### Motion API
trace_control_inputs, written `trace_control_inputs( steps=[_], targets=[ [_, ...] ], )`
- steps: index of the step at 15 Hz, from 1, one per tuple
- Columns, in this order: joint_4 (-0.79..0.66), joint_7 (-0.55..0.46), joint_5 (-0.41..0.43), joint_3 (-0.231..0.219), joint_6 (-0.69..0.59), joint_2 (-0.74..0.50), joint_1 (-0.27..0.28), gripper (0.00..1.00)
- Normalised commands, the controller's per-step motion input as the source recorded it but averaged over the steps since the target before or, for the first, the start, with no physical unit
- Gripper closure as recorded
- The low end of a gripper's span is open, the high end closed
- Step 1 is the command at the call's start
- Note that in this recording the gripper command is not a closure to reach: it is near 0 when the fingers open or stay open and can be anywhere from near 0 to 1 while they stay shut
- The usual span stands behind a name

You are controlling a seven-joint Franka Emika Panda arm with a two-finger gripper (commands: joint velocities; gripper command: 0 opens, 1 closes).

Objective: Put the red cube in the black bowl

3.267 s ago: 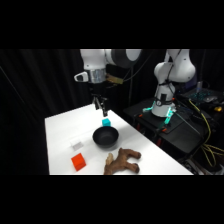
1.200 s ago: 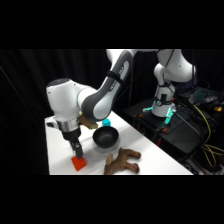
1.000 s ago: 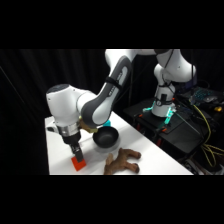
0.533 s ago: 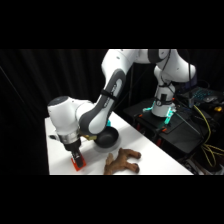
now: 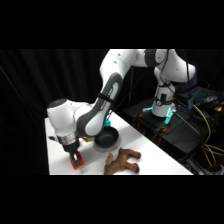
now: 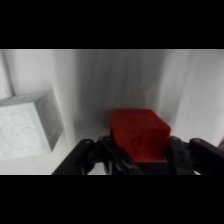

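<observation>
The red cube rests on the white table at its front left. My gripper has come down over it, and its black fingers press against the cube's two sides, shut on it. In the side view the gripper stands low at the table's front left with the red cube at its tips. The black bowl sits behind and to the right of it, partly hidden by the arm.
A small white block lies just left of the cube in the wrist view. A brown plush toy lies on the table in front of the bowl. The table's left and front edges are close to the gripper.
The arm swung from above the bowl to the table's front left and came down over the red cube. Over the last half second it has stayed low around the cube.
</observation>
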Motion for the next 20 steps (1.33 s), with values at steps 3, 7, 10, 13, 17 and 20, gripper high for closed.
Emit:
trace_control_inputs(
  steps=[3, 7, 10, 13, 17, 20],
  targets=[
    [-0.30, 0.10, -0.021, -0.068, -0.09, -0.37, 0.060, 1.00],
    [-0.49, 0.17, -0.070, -0.111, -0.19, -0.62, 0.102, 1.00],
    [-0.67, 0.04, -0.041, -0.038, -0.19, -0.75, 0.031, 1.00],
    [-0.82, -0.10, 0.000, 0.016, -0.08, -0.80, -0.028, 1.00],
    [-0.94, -0.19, 0.050, 0.020, 0.14, -0.77, -0.082, 1.00],
    [-0.87, -0.26, 0.113, 0.001, 0.24, -0.65, -0.117, 1.00]
  ],
)
